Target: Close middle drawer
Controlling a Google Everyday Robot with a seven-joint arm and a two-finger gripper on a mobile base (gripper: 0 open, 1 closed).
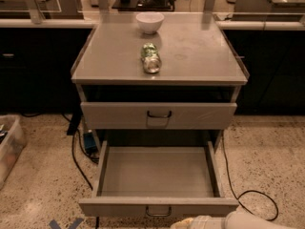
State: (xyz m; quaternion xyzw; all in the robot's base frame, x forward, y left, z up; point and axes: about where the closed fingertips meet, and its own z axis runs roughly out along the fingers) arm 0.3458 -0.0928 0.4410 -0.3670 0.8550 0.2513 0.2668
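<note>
The middle drawer (157,178) is a grey metal tray pulled far out of the cabinet, and it is empty. Its low front panel (119,207) carries a small dark loop handle (158,212). My gripper (185,222) shows at the bottom edge, just below and right of that handle, close to the front panel. My pale arm (243,221) runs off to the lower right. Above, a taller-fronted grey drawer (109,114) with a dark loop handle stands slightly out of the cabinet.
On the cabinet top (200,51) lie a green can (151,57) on its side and a white bowl (149,22). A black cable (252,194) loops on the floor at the right; another cable (78,163) runs at the left. A clear bin (9,147) stands at far left.
</note>
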